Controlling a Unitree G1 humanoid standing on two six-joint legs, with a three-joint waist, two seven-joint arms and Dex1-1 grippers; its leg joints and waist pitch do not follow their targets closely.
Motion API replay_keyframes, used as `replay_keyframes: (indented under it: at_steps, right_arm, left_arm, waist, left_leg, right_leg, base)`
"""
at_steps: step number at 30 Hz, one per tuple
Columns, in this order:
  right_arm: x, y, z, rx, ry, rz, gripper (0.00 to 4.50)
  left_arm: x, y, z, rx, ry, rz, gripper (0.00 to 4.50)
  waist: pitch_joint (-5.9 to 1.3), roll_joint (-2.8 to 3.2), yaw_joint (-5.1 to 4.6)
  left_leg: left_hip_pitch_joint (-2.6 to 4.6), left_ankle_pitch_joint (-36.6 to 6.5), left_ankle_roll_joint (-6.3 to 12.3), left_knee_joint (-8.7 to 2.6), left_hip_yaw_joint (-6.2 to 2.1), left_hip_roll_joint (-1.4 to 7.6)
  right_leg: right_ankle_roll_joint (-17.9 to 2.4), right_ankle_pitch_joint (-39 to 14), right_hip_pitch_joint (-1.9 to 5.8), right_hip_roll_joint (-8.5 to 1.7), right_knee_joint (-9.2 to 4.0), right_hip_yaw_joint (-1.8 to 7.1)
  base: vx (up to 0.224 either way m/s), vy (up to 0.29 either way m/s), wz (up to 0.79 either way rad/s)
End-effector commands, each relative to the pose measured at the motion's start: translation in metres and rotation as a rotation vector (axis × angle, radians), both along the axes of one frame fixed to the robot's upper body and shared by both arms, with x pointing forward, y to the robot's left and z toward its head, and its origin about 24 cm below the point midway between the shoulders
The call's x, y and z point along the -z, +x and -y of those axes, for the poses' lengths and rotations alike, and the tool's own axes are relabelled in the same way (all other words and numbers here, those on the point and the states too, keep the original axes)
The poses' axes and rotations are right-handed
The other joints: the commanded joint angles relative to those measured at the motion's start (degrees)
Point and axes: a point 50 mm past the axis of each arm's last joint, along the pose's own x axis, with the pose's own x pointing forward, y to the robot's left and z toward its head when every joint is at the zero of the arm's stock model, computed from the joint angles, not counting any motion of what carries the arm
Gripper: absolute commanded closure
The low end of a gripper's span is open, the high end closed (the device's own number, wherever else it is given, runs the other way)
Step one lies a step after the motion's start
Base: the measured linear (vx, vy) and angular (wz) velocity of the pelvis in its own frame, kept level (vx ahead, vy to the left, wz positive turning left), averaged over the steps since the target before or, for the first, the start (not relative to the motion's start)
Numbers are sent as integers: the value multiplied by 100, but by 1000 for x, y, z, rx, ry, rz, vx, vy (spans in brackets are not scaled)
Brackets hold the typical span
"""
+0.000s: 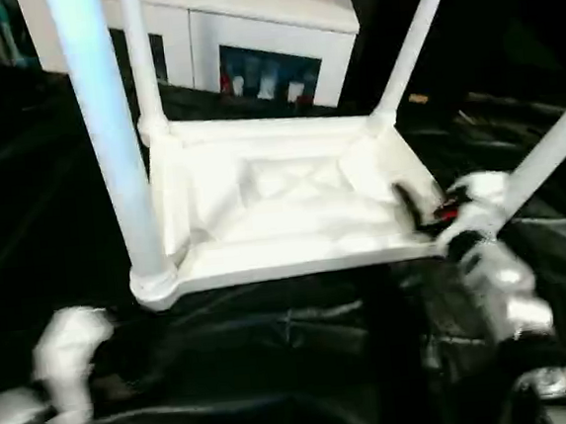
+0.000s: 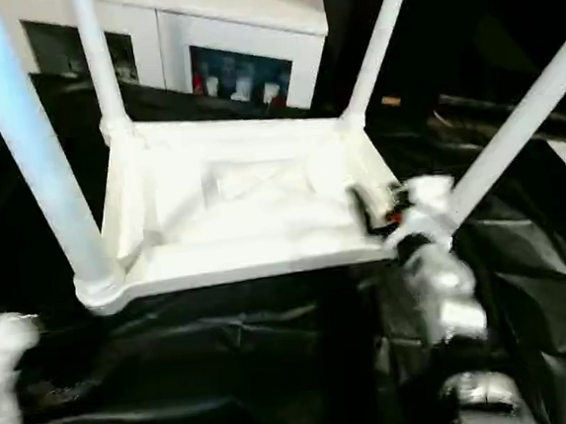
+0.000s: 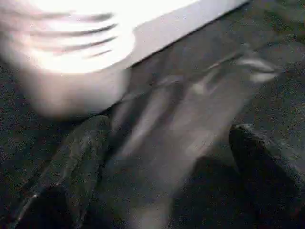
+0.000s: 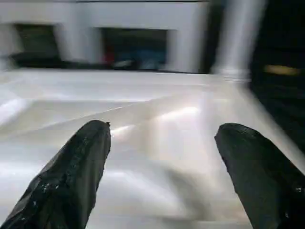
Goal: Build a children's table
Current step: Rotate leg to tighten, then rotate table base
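Small white plastic children's table lies upside down mid-desk on the glossy, wrinkled black cloth desk. Ribbed underside faces up, moulded cross pattern at centre, round sockets at the corners. Four smooth white tapered tube legs rise from the sockets: near-left leg at 10 o'clock, far-left at 11, far-right leg at 1, near-right leg slanting toward 3. All four tops are cut off by the frame.

Right claw sits at the table's 4 o'clock corner, black fingers spread apart over the glossy underside, nothing between them; contact hard to make out.

Left claw at 8 o'clock, released, fingers wide, low over the cloth just beside the near-left corner socket; heavily blurred.

White cabinet with glass doors at 12 o'clock, contents indistinct.
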Motion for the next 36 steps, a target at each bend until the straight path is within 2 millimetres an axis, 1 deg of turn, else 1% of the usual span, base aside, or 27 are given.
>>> replay_keyframes:
  at_steps: [1, 2, 4, 5, 6, 7, 8, 9, 10, 11, 14, 15, 16, 17, 20, 21, 22, 23, 24, 25, 27, 28, 29, 30, 32, 33, 36]
  right_arm:
    - [-1, -5, -1, -56, -27, -2, 62]
    - [2, -12, -4, -106, -37, -6, 62]
    - [8, -28, -2, -176, -61, -29, 62]
    - [11, -35, 1, -188, -77, -43, 62]
    - [11, -35, 1, -188, -77, -43, 62]
    - [15, -40, 8, -168, -97, -59, 62]
    - [16, -43, 12, -154, -111, -70, 62]
    - [21, -48, 26, -71, -118, -93, 62]
    - [23, -51, 33, -28, -120, -105, 62]
    - [27, -58, 46, 48, -106, -127, 62]
    - [34, -71, 57, 101, -103, -168, 62]
    - [38, -75, 58, 96, -111, -193, 62]
    - [46, -80, 59, 88, -136, -235, 62]
    - [50, -83, 59, 82, -152, -261, 62]
    - [55, -81, 59, 101, -175, -286, 62]
    - [55, -79, 57, 102, -170, -285, 62]
    - [55, -72, 52, 113, -169, -285, 62]
    - [55, -67, 49, 114, -165, -282, 62]
    - [55, -67, 49, 114, -164, -282, 62]
    - [55, -59, 41, 113, -162, -281, 62]
    - [55, -52, 35, 106, -161, -281, 62]
    - [55, -47, 28, 89, -145, -287, 62]
    - [56, -43, 23, 76, -135, -294, 62]
    - [58, -40, 19, 67, -128, -303, 62]
    - [61, -37, 14, 54, -145, -315, 62]
    - [62, -36, 12, 47, -160, -321, 62]
    - [61, -30, 4, 36, -154, -323, 62]
  left_arm:
    - [-3, -4, -5, -10, -25, -6, 0]
    - [-8, -5, -10, -23, -27, 6, 0]
    - [-23, 0, -18, -66, -46, 88, 0]
    - [-31, 3, -21, -86, -60, 137, 0]
    - [-31, 3, -21, -86, -60, 137, 0]
    - [-38, 9, -23, -110, -72, 198, 0]
    - [-42, 12, -25, -123, -81, 235, 0]
    - [-47, 20, -21, -121, -116, 280, 0]
    - [-49, 24, -19, -117, -134, 301, 0]
    - [-51, 34, -10, -95, -180, 321, 0]
    - [-54, 50, 4, -68, -237, 353, 0]
    - [-53, 54, 8, -58, -249, 357, 0]
    - [-53, 60, 15, -39, -275, 362, 0]
    - [-53, 64, 19, -27, -291, 365, 0]
    - [-53, 75, 31, 15, -332, 361, 0]
    - [-54, 78, 35, 28, -350, 358, 0]
    - [-54, 89, 43, 51, -358, 361, 0]
    - [-53, 94, 46, 53, -352, 362, 0]
    - [-53, 95, 46, 53, -351, 363, 0]
    - [-53, 104, 51, 61, -347, 362, 0]
    - [-53, 110, 55, 68, -356, 355, 0]
    - [-56, 114, 61, 91, -372, 355, 0]
    - [-59, 116, 66, 117, -392, 354, 0]
    - [-62, 116, 72, 149, -421, 349, 0]
    - [-66, 112, 82, 223, -452, 319, 0]
    - [-67, 109, 87, 266, -463, 297, 0]
    - [-75, 88, 108, 486, -549, 166, 0]
  waist:
    - [-194, 145, 29]
    - [-180, 149, 50]
    - [-141, 110, 88]
    - [-142, 137, 160]
    - [-142, 137, 160]
    - [-97, 158, 190]
    - [-99, 130, 182]
    - [-93, 24, 170]
    - [-113, 60, 209]
    - [-99, 38, 219]
    - [-109, 5, 271]
    - [-123, -47, 261]
    - [-149, -56, 272]
    - [-146, -64, 269]
    - [-159, -47, 228]
    - [-161, -69, 203]
    - [-143, -44, 182]
    - [-155, -60, 160]
    - [-152, -69, 143]
    - [-139, -36, 126]
    - [-155, -43, 116]
    - [-108, -62, 117]
    - [-115, -19, 132]
    - [-117, 8, 137]
    - [-109, -21, 136]
    - [-104, -5, 151]
    - [-105, 12, 163]
  left_leg:
    - [117, -2117, -10, -454, -96, 166]
    - [166, -2312, -61, -466, -103, 171]
    - [182, -2551, -90, -474, -90, 179]
    - [195, -2608, -123, -481, -100, 177]
    - [195, -2608, -123, -481, -100, 177]
    - [240, -2895, -212, -506, -105, 176]
    - [235, -3050, -283, -512, -133, 170]
    - [174, -3018, -328, -530, -156, 168]
    - [213, -2974, -355, -519, -154, 164]
    - [262, -3011, -354, -496, -127, 159]
    - [213, -2982, -390, -507, -148, 156]
    - [156, -2907, -388, -508, -165, 149]
    - [131, -2713, -381, -506, -178, 152]
    - [130, -2627, -390, -496, -173, 148]
    - [135, -2661, -430, -482, -190, 140]
    - [142, -2683, -435, -472, -192, 142]
    - [140, -2699, -442, -480, -200, 137]
    - [147, -2670, -430, -466, -196, 131]
    - [118, -2619, -428, -473, -204, 132]
    - [84, -2495, -448, -493, -217, 129]
    - [109, -2400, -469, -471, -206, 126]
    - [106, -2354, -456, -484, -199, 132]
    - [145, -2380, -435, -472, -188, 135]
    - [139, -2259, -424, -470, -183, 136]
    - [115, -2053, -409, -462, -163, 134]
    - [127, -1998, -393, -461, -154, 126]
    - [135, -1606, -375, -431, -117, 125]
  right_leg:
    - [-707, -1784, 99, -270, -497, 222]
    - [-721, -1905, 65, -257, -505, 217]
    - [-713, -2046, 34, -266, -541, 233]
    - [-674, -2135, 52, -283, -552, 237]
    - [-674, -2135, 52, -283, -552, 237]
    - [-663, -2300, -1, -283, -601, 230]
    - [-617, -2416, 15, -297, -603, 214]
    - [-526, -2568, 65, -312, -613, 200]
    - [-508, -2551, 46, -331, -603, 208]
    - [-527, -2422, -17, -320, -617, 216]
    - [-479, -2392, 44, -340, -601, 203]
    - [-433, -2437, 98, -355, -588, 196]
    - [-376, -2413, 134, -376, -568, 193]
    - [-362, -2419, 125, -383, -588, 192]
    - [-356, -2554, 121, -396, -599, 180]
    - [-375, -2537, 109, -395, -603, 172]
    - [-399, -2538, 97, -392, -606, 168]
    - [-431, -2428, 91, -384, -593, 168]
    - [-438, -2397, 112, -382, -583, 166]
    - [-444, -2316, 125, -382, -561, 160]
    - [-500, -2133, 118, -379, -535, 157]
    - [-551, -1987, 104, -372, -530, 162]
    - [-620, -1877, 92, -374, -508, 172]
    - [-721, -1600, 110, -365, -475, 170]
    - [-811, -1341, 134, -351, -429, 165]
    - [-831, -1290, 129, -348, -434, 170]
    - [-995, -753, 141, -332, -352, 173]
  base:
    - [0, 0, 0]
    - [0, 0, 0]
    - [0, 0, 0]
    - [0, 0, 0]
    - [0, 0, 0]
    - [0, 0, 0]
    - [0, 0, 0]
    - [-55, 20, 3]
    - [0, 0, 0]
    - [0, 0, 0]
    - [0, 0, 0]
    - [0, 0, 0]
    - [0, 0, 0]
    - [0, 0, 0]
    - [0, 0, 0]
    - [0, 0, 0]
    - [0, 0, 0]
    - [0, 0, 0]
    - [0, 0, 0]
    - [0, 0, 0]
    - [0, 0, 0]
    - [0, 0, 0]
    - [0, 0, 0]
    - [0, 0, 0]
    - [0, 0, 0]
    - [0, 0, 0]
    - [0, 0, 0]
